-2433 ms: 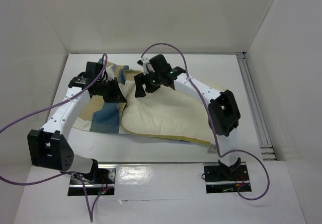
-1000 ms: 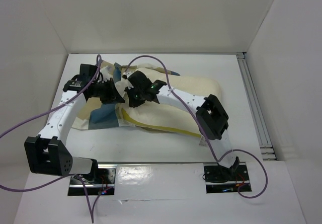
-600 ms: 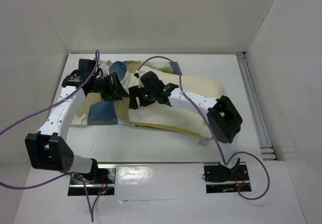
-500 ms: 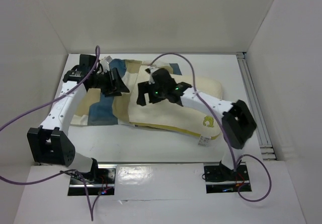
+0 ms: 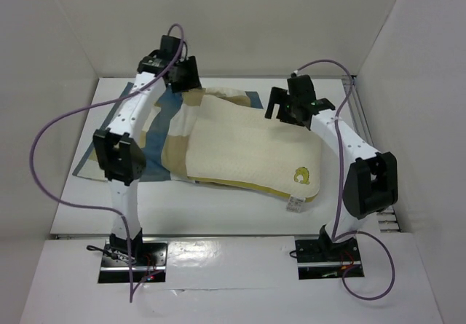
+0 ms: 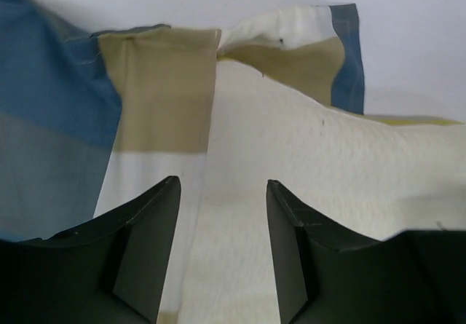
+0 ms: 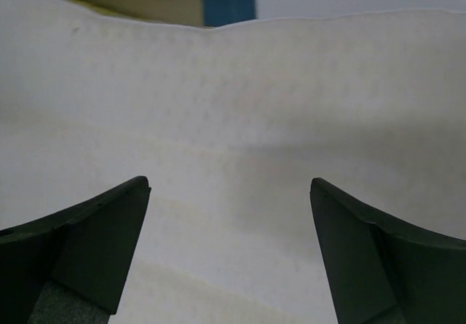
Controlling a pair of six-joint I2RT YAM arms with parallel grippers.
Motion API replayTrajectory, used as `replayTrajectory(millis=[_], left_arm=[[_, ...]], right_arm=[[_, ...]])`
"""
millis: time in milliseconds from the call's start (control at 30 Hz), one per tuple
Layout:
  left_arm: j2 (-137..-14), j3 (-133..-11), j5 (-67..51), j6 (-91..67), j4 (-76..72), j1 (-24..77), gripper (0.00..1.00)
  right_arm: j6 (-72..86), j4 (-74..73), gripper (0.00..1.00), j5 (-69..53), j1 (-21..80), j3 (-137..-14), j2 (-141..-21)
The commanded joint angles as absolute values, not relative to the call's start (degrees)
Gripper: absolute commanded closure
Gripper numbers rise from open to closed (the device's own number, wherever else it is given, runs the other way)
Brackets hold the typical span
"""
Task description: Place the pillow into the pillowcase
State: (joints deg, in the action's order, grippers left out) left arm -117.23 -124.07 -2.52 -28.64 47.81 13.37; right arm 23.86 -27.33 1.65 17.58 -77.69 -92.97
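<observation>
On the white tabletop (image 5: 233,209), a soft cream-white pillow with yellow piping (image 5: 251,145) overlapped the blue-and-tan checked fabric pillowcase (image 5: 175,153), both arms' jaws spread apart, empty.

The white surface (image 5: 240,207) carries two things. The checked pillowcase (image 5: 173,145) lies spread flat on its left half, in blue, tan and cream squares, with one blue-edged corner showing at the far side. The cream pillow (image 5: 247,145) lies across the middle and right: its left end rests on the pillowcase and its right end reaches past it. A yellow logo (image 5: 301,175) faces up near the pillow's near right corner — a small white tag (image 5: 294,205) is attached just beside it, on the pillow's near edge.
</observation>
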Motion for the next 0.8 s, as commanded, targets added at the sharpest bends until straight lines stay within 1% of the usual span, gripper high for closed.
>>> replayTrajectory(millis=[0, 33, 167, 233, 367, 467, 500, 533, 600, 667, 767], left_arm=[[-124.35, -131.82, 9.91, -27.25, 51.24, 17.66, 0.37], [-127.06, -134.01, 13.76, -27.25, 51.24, 19.32, 0.37], [-131.03, -134.56, 20.72, -26.11, 49.14, 22.31, 0.36], [-131.66, -135.18, 24.24, -26.1, 49.13, 22.85, 0.37], [-133.42, -134.65, 32.14, -25.58, 49.13, 24.08, 0.46], [-133.42, -132.46, 34.18, -25.58, 48.6, 24.61, 0.49], [-133.42, -131.93, 35.41, -26.19, 48.6, 24.61, 0.51], [-132.72, -130.71, 36.29, -27.06, 48.6, 24.61, 0.55], [-130.26, -128.16, 37.96, -27.07, 46.68, 24.61, 0.55], [-128.85, -124.2, 37.1, -26.02, 44.4, 25.14, 0.54], [-129.9, -124.98, 35.78, -24.7, 44.29, 25.14, 0.53]], right_arm=[[25.31, -31.64, 0.02, 6.77, 15.39, -76.47, -91.41], [26.27, -32.34, 0.02, 7.9, 14.68, -75.51, -90.45], [27.51, -32.34, 0.0, 9.48, 11.26, -69.36, -87.2], [28.03, -31.73, 0.0, 9.49, 9.68, -67.42, -86.05], [28.04, -30.32, 0.0, 7.39, 7.47, -63.11, -84.38], [28.04, -27.25, 0.0, 3.88, 6.77, -59.95, -83.85], [28.04, -26.72, 0.0, 3.17, 6.77, -59.33, -83.85], [28.04, -26.72, 0.0, 1.77, 6.77, -58.11, -83.85], [28.04, -25.84, 0.0, 1.23, 6.77, -57.31, -83.85], [28.04, -25.31, 0.0, 0.62, 6.77, -56.6, -83.85], [28.04, -25.31, 0.0, 0.09, 6.77, -56.08, -84.37]])
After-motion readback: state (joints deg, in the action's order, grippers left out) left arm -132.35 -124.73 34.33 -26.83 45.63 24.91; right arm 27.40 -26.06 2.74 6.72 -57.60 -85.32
